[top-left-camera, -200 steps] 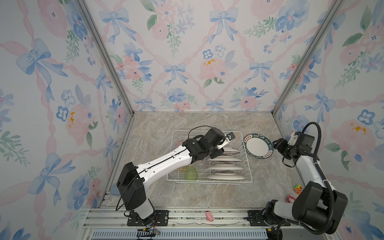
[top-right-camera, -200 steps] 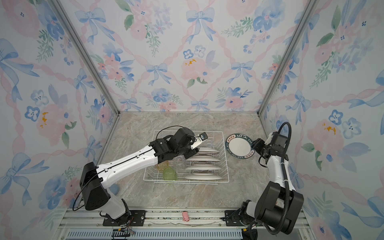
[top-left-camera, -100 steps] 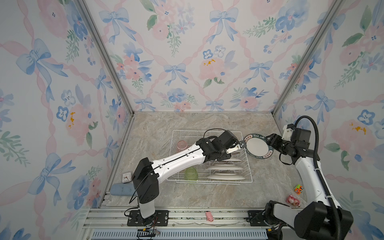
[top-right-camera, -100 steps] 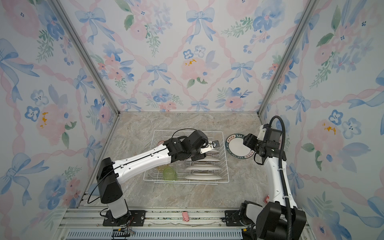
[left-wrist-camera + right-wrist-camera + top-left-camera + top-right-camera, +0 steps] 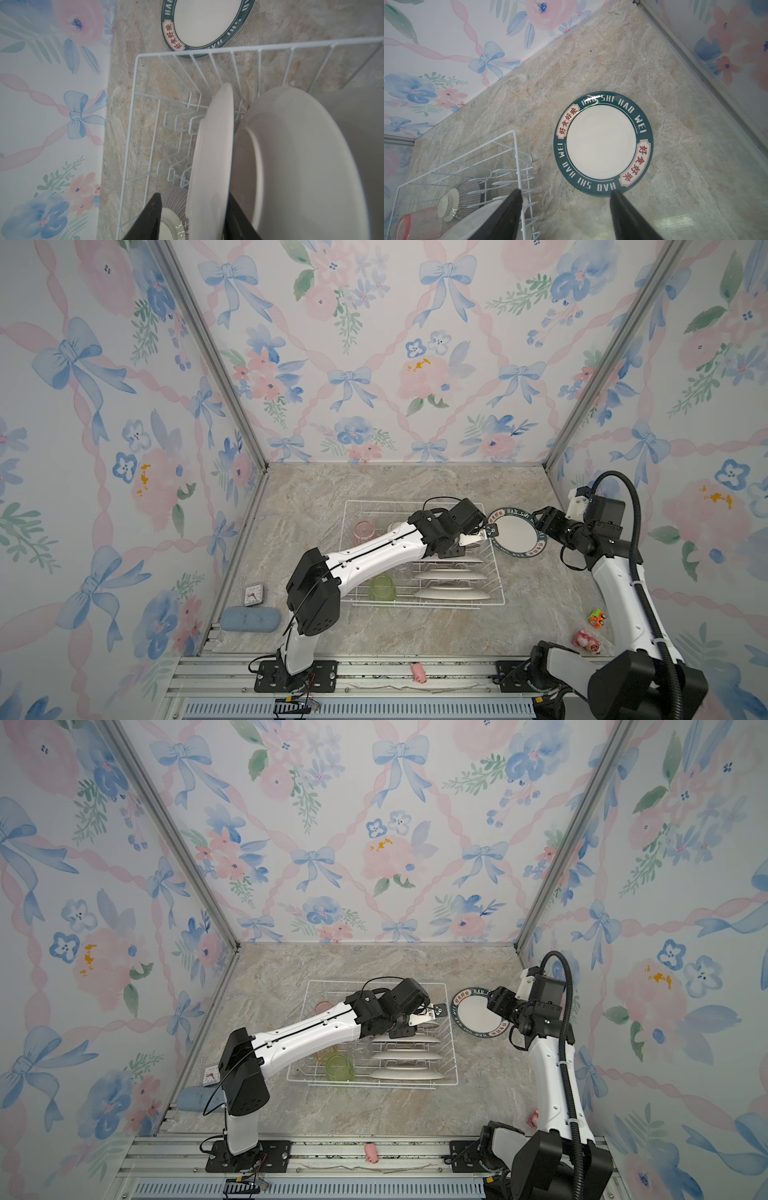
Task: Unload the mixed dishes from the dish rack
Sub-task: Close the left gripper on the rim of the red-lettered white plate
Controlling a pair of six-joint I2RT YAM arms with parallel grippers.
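The white wire dish rack [image 5: 428, 605] holds several white plates [image 5: 449, 574] on edge, a pink tumbler [image 5: 365, 532], a green tumbler [image 5: 383, 588] and a striped bowl [image 5: 174, 197]. My left gripper [image 5: 478, 536] is at the rack's far right end. In the left wrist view its open jaws straddle the rim of one upright plate [image 5: 209, 155]; one finger lies against it, the other stands apart. Another dark-rimmed plate [image 5: 516, 534] lies flat on the table right of the rack. My right gripper [image 5: 565, 192] hovers open and empty beside that plate.
A small clock [image 5: 253, 594] and a blue case [image 5: 249, 619] lie by the left wall. Small toys [image 5: 597, 618] sit near the right arm's base, a pink one [image 5: 418, 672] on the front rail. Walls close in on three sides.
My left gripper slid right along the rack over the plate's rim, and its jaws narrowed. The right gripper rose and shifted left toward the flat plate's edge, opening slightly.
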